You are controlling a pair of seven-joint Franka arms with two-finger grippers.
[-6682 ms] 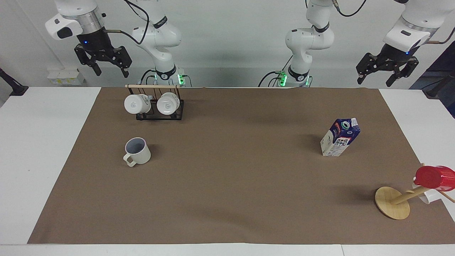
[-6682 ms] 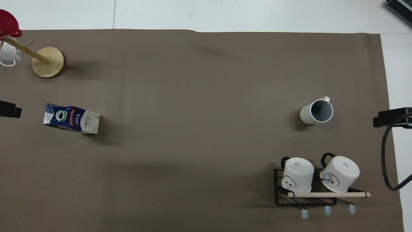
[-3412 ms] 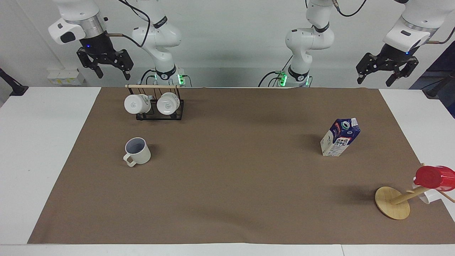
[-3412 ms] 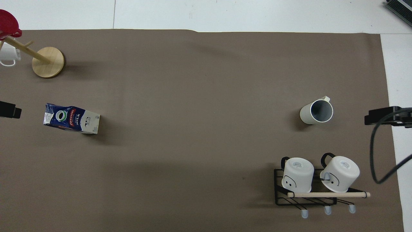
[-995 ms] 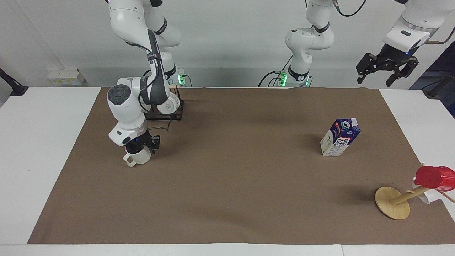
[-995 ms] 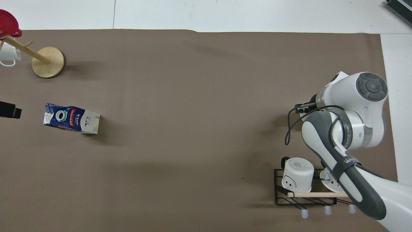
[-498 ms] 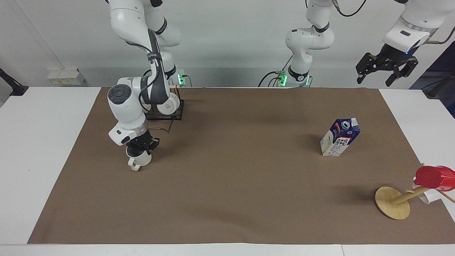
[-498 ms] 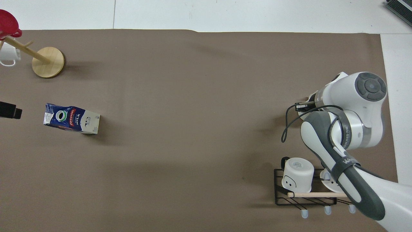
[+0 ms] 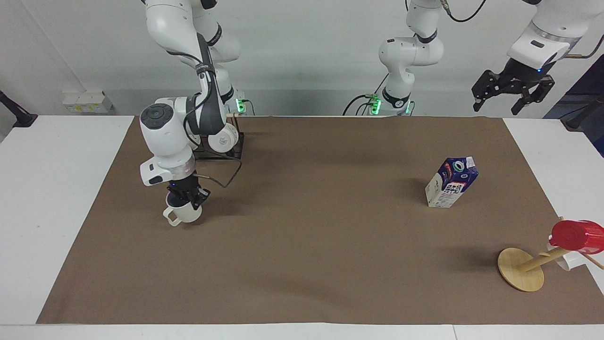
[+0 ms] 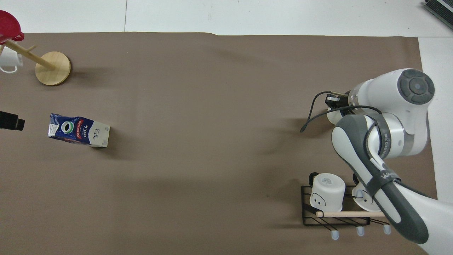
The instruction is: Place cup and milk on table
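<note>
The cream-white cup [image 9: 183, 214] is on the brown sheet of the table [image 9: 302, 264] toward the right arm's end, its handle pointing away from the robots. My right gripper [image 9: 185, 200] reaches straight down and is shut on the cup's rim. I cannot tell whether the cup's base still touches the sheet. From overhead the right arm's wrist [image 10: 385, 117] covers the cup. The blue and white milk [image 9: 452, 183] [image 10: 78, 130] stands alone toward the left arm's end. My left gripper [image 9: 512, 93] waits open, high in the air above that end.
A black wire rack [image 9: 214, 152] [image 10: 336, 216] with two glossy white mugs stands close to the right arm's base. A round wooden disc [image 9: 520, 269] [image 10: 53, 68] with a slanted peg carries a red cup [image 9: 576, 235] at the left arm's end.
The right gripper has closed on the cup's rim. Its wrist has come down a long way and moved sideways, and the cup has turned and shifted slightly. The left arm has not moved.
</note>
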